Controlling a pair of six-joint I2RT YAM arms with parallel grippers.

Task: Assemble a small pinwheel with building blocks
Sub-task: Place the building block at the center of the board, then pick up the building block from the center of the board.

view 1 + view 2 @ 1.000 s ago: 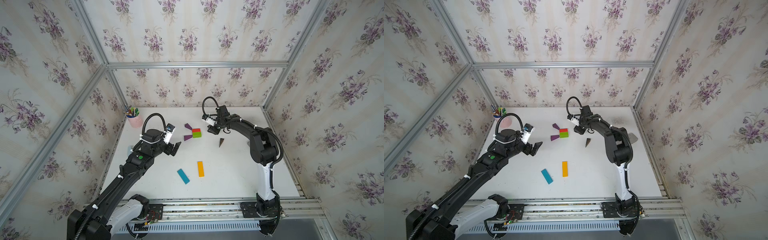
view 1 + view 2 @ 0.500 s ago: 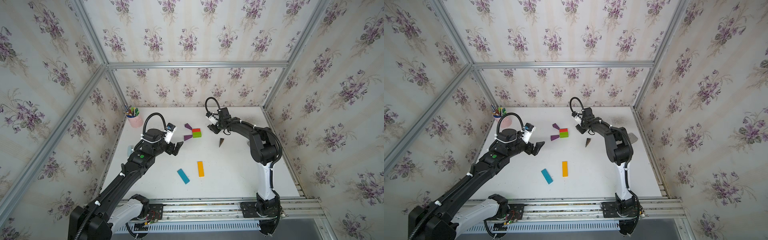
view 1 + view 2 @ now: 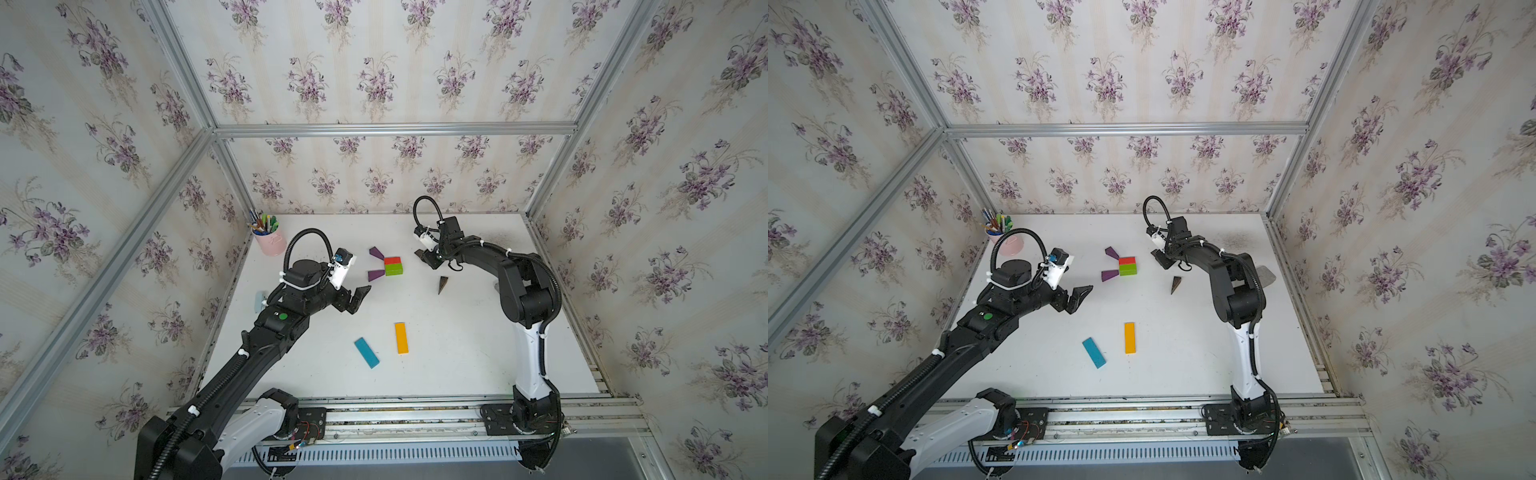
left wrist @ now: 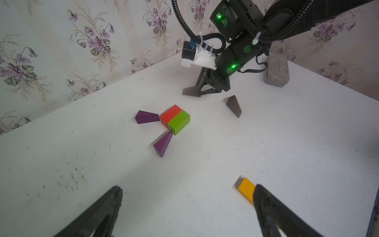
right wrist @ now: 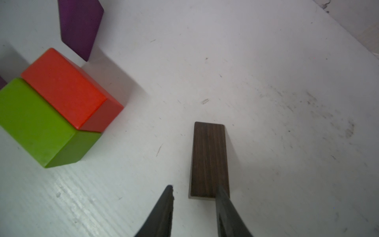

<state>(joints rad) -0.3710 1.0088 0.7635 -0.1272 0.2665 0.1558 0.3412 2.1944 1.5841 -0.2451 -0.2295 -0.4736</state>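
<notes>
Red block [image 3: 392, 260] flush against green block [image 3: 393, 269], flat, far centre, red farther. Purple wedge [image 3: 376, 252] at red's far-left corner. Second purple wedge [image 3: 376, 275] tip-first at green's left end. Brown wedge [image 5: 209, 160] flat, just right of red, apart. Second brown wedge [image 3: 443, 284] farther right, nearer. Orange bar [image 3: 401, 338] and blue bar [image 3: 366, 352] flat, near centre, apart, blue to the left and slanted.

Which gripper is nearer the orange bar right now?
Left. The left gripper is just off the far end of the orange bar; the right gripper is farther back, beyond the loose brown wedge.
</notes>
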